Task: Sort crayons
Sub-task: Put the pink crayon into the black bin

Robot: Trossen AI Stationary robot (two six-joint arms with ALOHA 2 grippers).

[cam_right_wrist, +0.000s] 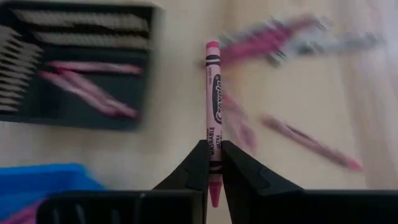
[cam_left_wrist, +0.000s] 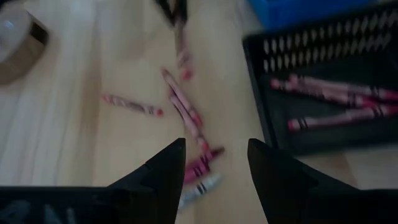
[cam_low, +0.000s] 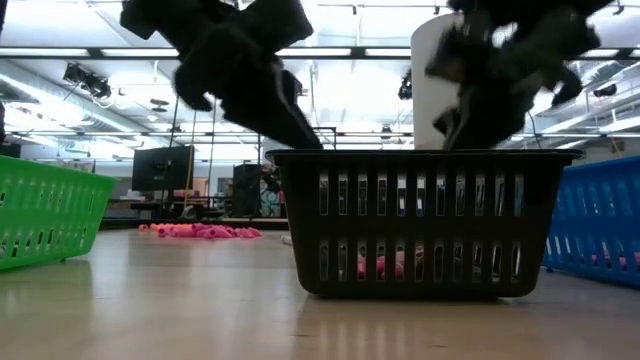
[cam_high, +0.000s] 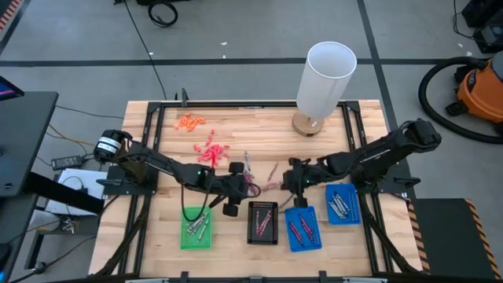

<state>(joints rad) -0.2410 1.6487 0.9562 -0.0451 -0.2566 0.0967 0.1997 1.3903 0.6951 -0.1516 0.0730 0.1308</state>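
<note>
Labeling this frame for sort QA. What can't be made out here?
- High view: colours of the crayons in the green tray, too small.
- Low view: black tray contents, mostly hidden by its slotted wall.
- Right wrist view: loose crayons beyond the held crayon, blurred.
- Left wrist view: black tray's far side, cut off by the edge.

The bench (cam_high: 259,130) is pale wood planks set in a black frame, standing on a grey concrete floor (cam_high: 236,31) crossed by dark lines. A tall white cylinder (cam_high: 324,79) on a round wooden base stands at the far edge. An orange shop vacuum (cam_high: 479,90) with a black hose sits off to one corner. Cables (cam_high: 145,47) trail over the floor. Long ceiling lights (cam_low: 90,52) glow overhead, and a dark monitor (cam_low: 160,168) stands far back.
</note>
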